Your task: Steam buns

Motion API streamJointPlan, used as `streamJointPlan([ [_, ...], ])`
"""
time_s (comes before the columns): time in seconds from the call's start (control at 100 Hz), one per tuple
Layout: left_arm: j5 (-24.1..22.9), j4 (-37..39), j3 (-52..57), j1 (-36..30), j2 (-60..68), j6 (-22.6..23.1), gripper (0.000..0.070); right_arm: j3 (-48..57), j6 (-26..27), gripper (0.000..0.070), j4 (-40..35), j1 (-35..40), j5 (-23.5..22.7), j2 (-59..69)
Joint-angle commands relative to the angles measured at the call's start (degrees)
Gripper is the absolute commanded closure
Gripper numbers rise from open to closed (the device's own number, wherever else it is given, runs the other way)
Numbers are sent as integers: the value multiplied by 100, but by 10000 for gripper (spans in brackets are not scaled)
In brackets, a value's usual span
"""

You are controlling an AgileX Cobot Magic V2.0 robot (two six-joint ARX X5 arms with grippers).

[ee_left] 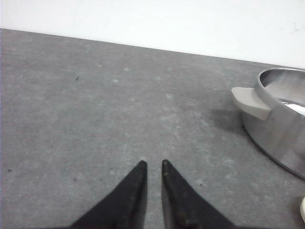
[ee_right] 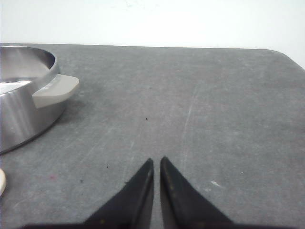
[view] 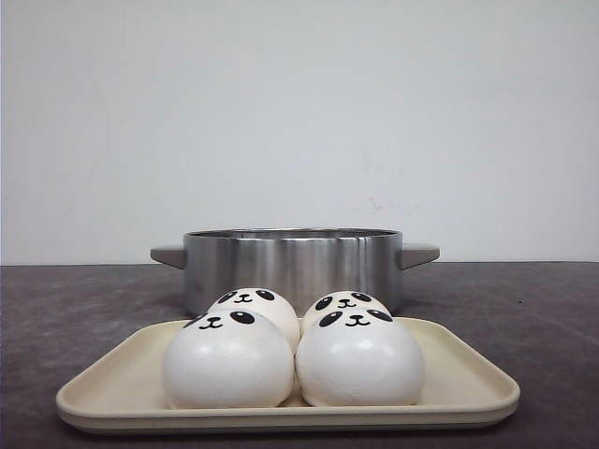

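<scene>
Several white panda-face buns sit close together on a cream tray (view: 468,379) at the front of the table: front left bun (view: 228,361), front right bun (view: 360,358), back left bun (view: 253,307), back right bun (view: 344,305). Behind the tray stands a steel pot (view: 292,267) with grey handles. My left gripper (ee_left: 153,163) is shut and empty over bare table, left of the pot (ee_left: 281,129). My right gripper (ee_right: 157,160) is shut and empty over bare table, right of the pot (ee_right: 24,100). Neither gripper shows in the front view.
The dark grey table (view: 533,309) runs back to a white wall. The table's corner (ee_right: 281,55) shows in the right wrist view. A sliver of the tray's rim (ee_left: 302,210) shows in the left wrist view.
</scene>
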Motion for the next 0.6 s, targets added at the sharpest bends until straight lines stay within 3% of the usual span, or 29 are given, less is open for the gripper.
streamJointPlan([
  [0.0,20,-28,-105,9,-7,-48,674,-15,0,683,72,17,9,-2],
  [0.15,164,-33,-98,9,-9,-1215,674,-15,529,683,389,17,-168,-2],
  [0.24,490,-48,-59,9,-9,-2155,677,2,1211,683,682,17,-549,-2],
  [0.3,748,-35,26,9,-9,-2505,690,2,1718,684,1064,17,-769,-2],
  [0.38,1213,-35,254,9,-7,-2719,690,50,2422,693,1515,17,-1014,-2],
  [0.44,1532,-46,531,9,35,-2712,689,254,2656,694,1486,17,-1099,4],
  [0.51,1862,-190,994,9,195,-2577,688,693,2579,694,1137,17,-1207,76],
  [0.59,1904,-697,1714,9,553,-2124,688,1449,2155,694,409,17,-1198,308],
])
